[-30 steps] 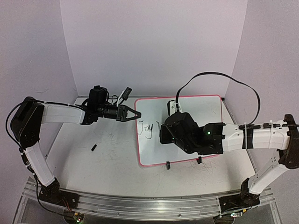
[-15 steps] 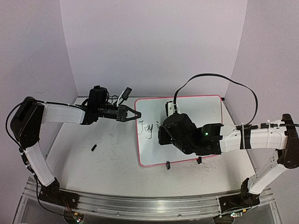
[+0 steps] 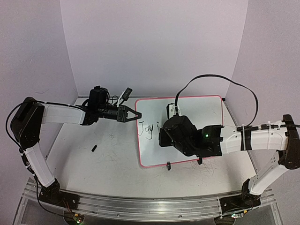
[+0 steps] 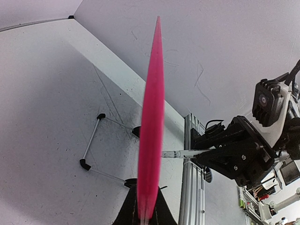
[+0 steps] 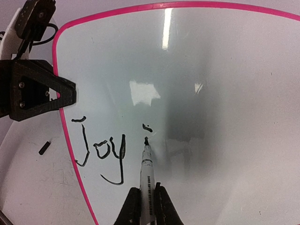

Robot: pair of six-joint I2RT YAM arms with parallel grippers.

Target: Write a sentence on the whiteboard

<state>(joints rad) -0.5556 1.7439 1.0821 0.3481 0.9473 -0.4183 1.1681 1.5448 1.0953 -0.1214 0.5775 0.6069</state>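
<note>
The whiteboard lies on the table, white with a pink border. "Joy" is written near its left edge. My left gripper is shut on the board's left edge; in the left wrist view the pink edge runs up from between the gripper jaws. My right gripper is shut on a white marker. The marker tip touches the whiteboard just right of "Joy", under a small black dot. From above, my right wrist hides the marker.
A small black cap lies on the scribbled grey tabletop left of the board; it also shows in the right wrist view. Two black clips sit on the board's near edge. Purple walls close in on three sides.
My right wrist has shifted slightly left and nearer over the board with the marker. The left arm and the board have not moved.
</note>
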